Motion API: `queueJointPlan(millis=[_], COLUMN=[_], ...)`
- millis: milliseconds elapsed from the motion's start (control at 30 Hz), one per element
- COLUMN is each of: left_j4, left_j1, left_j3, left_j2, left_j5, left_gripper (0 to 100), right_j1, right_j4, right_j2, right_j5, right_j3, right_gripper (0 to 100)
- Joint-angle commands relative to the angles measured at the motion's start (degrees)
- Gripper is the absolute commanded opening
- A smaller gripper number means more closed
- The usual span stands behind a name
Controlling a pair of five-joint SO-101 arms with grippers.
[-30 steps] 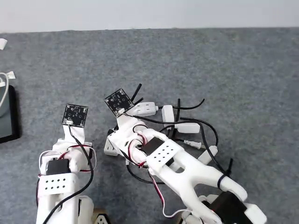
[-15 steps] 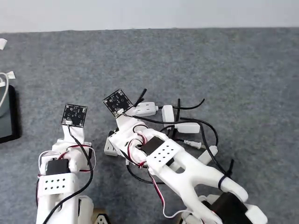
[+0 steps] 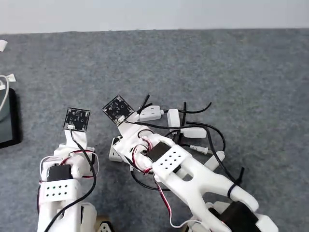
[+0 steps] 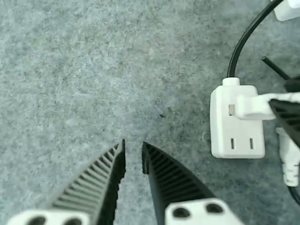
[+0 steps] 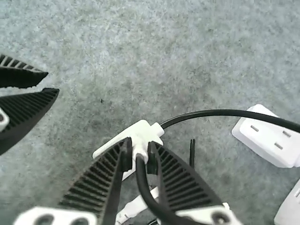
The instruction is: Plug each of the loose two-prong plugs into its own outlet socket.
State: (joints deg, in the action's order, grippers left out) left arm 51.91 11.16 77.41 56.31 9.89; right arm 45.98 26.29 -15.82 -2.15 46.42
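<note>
One white outlet socket (image 5: 146, 129) with black cord (image 5: 211, 114), clamped tight in right gripper (image 5: 138, 146), over grey carpet (image 5: 140, 56), left gripper (image 4: 133, 151) near, jaws narrowly parted, empty, second outlet socket (image 5: 265, 136) lying close by.

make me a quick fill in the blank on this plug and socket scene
The right gripper is shut on a white plug set against a white socket block whose cord is ____. The left gripper holds ____. The socket block's end shows ____ slots side by side. The carpet under everything is ____.
Missing words: black; nothing; two; grey.
</note>
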Motion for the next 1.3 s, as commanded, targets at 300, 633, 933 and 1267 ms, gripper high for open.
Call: queueJointPlan(millis=[300,633,933,1267], left_j4=[-1.49,-1.58,-1.58,-1.58], left_j1=[0.09,0.09,0.09,0.26], left_j3=[-1.63,-1.63,-1.63,-1.63], left_j2=[0.62,0.62,0.62,0.62], left_j5=[-0.44,-0.44,-0.44,-0.44], left_gripper=[1,1,1,1], right_j1=[-0.66,-0.66,-0.66,1.1], right_j4=[0.22,1.8,2.59,2.33], right_j2=[-2.95,-2.86,-1.98,2.59], right_j5=[-3.69,-5.19,-5.01,-4.66], right_j3=[-4.84,-4.84,-4.57,-7.12], right_gripper=[0.8,0.8,0.8,0.8])
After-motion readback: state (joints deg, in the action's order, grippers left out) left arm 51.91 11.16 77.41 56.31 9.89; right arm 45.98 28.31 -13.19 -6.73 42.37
